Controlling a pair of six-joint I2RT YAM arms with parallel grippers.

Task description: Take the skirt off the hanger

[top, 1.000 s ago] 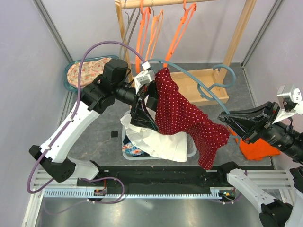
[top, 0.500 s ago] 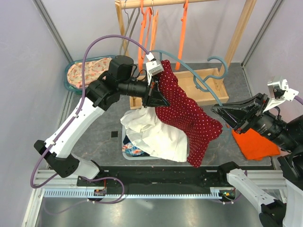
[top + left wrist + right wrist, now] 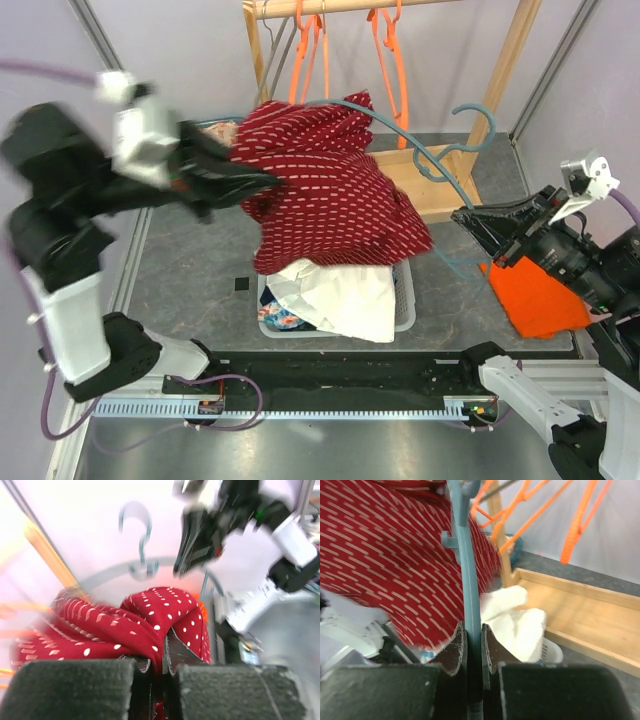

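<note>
The red skirt (image 3: 330,190) with white dots is stretched out above the table, motion-blurred. Its left end is pinched in my left gripper (image 3: 265,182), which is shut on a fold of the fabric (image 3: 150,615) between the pads (image 3: 159,652). The blue-grey hanger (image 3: 420,150) arcs over the skirt's top and right side, with its hook (image 3: 480,125) pointing to the right. My right gripper (image 3: 462,218) is shut on the hanger's thin bar (image 3: 470,580), clamped between its fingertips (image 3: 472,640). Red cloth (image 3: 395,555) fills the left of the right wrist view.
A white basket (image 3: 405,300) with white cloth (image 3: 340,295) sits below the skirt. Orange cloth (image 3: 535,300) lies under the right arm. A wooden rack (image 3: 440,185) with orange hangers (image 3: 390,60) stands behind. A small black mark (image 3: 241,285) is on the table.
My left gripper went from open to shut on the skirt, then swung up and to the left, dragging the skirt up and leftwards. The right gripper kept its hold on the hanger.
</note>
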